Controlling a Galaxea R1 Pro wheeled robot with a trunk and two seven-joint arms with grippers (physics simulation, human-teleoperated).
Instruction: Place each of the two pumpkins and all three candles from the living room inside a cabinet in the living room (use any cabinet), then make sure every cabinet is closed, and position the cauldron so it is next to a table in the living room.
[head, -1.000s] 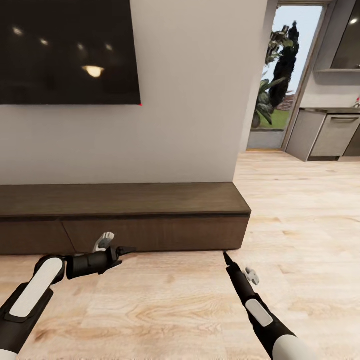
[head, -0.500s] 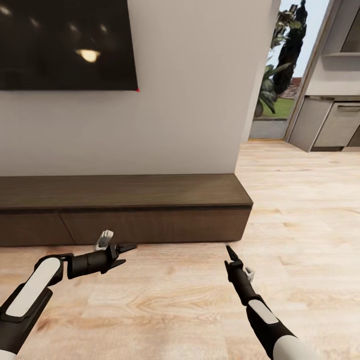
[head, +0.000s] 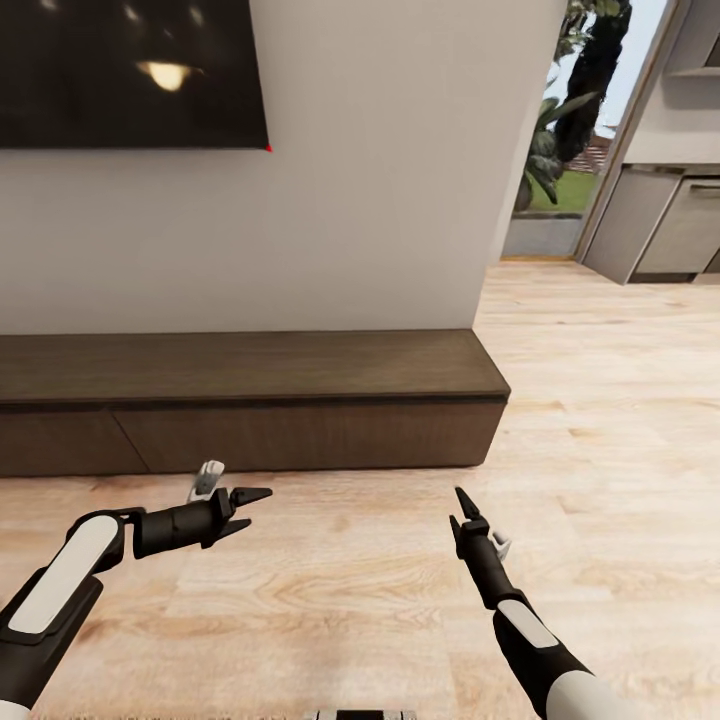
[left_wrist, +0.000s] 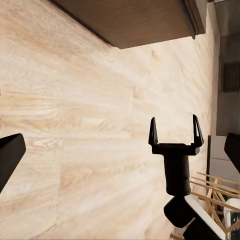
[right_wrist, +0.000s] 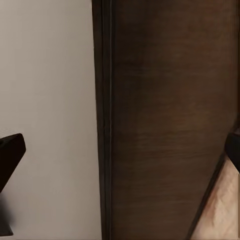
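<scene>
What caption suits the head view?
Both open grippers, left and right, hover over the wood floor before the closed cabinet.

Closed cabinet (head: 300, 435) ahead; open floor (head: 350, 590) before it.

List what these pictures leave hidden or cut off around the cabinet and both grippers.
- Cabinet: its left end runs off the head view's edge; its inside is hidden behind closed fronts.
- Left gripper: open, empty; in the left wrist view the frame's sides crop its fingertips.
- Right gripper: open; the right wrist view's edges crop its fingertips.
</scene>
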